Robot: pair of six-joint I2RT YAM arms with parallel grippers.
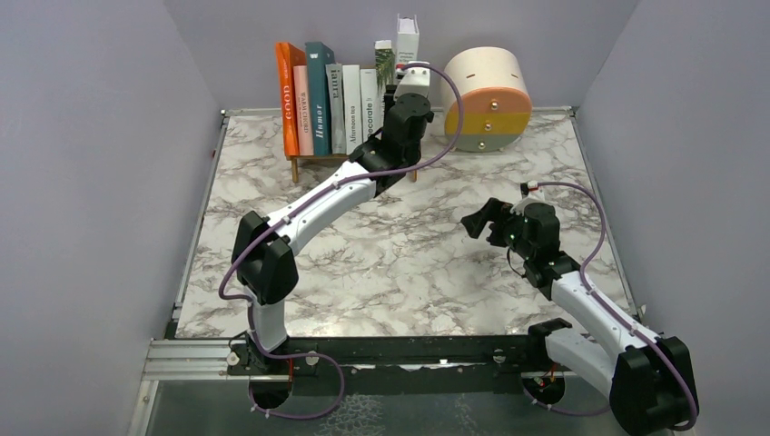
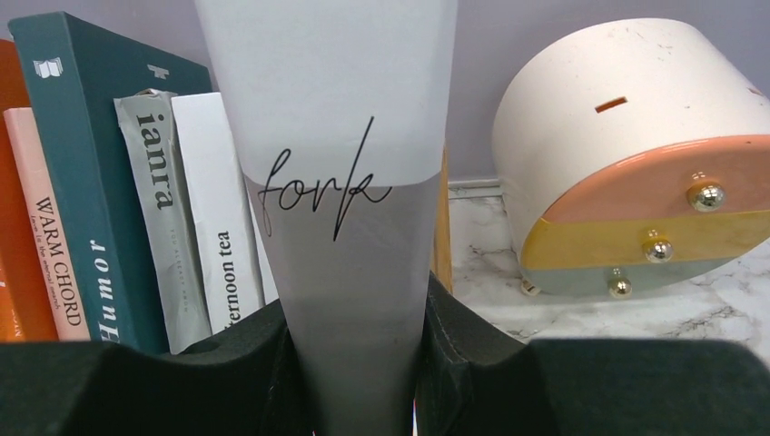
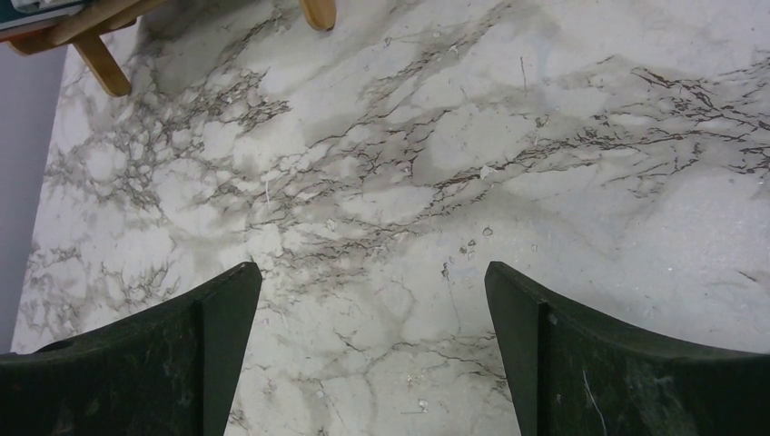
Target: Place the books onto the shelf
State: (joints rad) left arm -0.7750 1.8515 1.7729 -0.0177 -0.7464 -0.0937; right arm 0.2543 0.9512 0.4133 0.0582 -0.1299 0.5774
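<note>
- The round cream, yellow and orange drawer unit [image 1: 488, 98] stands on the marble table [image 1: 409, 263] just right of the shelf [image 1: 318, 159]. It is close to the book we are holding but apart from it.
- The row already standing in the shelf crowds the left side: orange book [image 1: 287, 100], pink book [image 1: 302, 109], dark teal book [image 1: 319, 95], grey book [image 1: 335, 107], two white books [image 1: 351, 102] and the palm-leaf book [image 1: 385, 64].
- In the left wrist view the shelf's wooden end post sits tight against the held book's right edge.
- The right gripper [image 3: 370, 272] hangs over bare marble well apart from the shelf. Its jaws are spread wide with nothing between them.
- The held book [image 2: 336, 136] is white above and grey below, with "fork" in thin black script on the spine.
- The left gripper [image 2: 354, 309] is pinched narrowly on this book, one finger on each cover.
- The book is at the right end of the shelf, between the row and the end post.
- It stands upright with its long axis vertical and its spine facing our arms. Its top rises above its neighbours.
- The fingers hide its bottom edge, so we cannot tell whether it rests on the rails.
</note>
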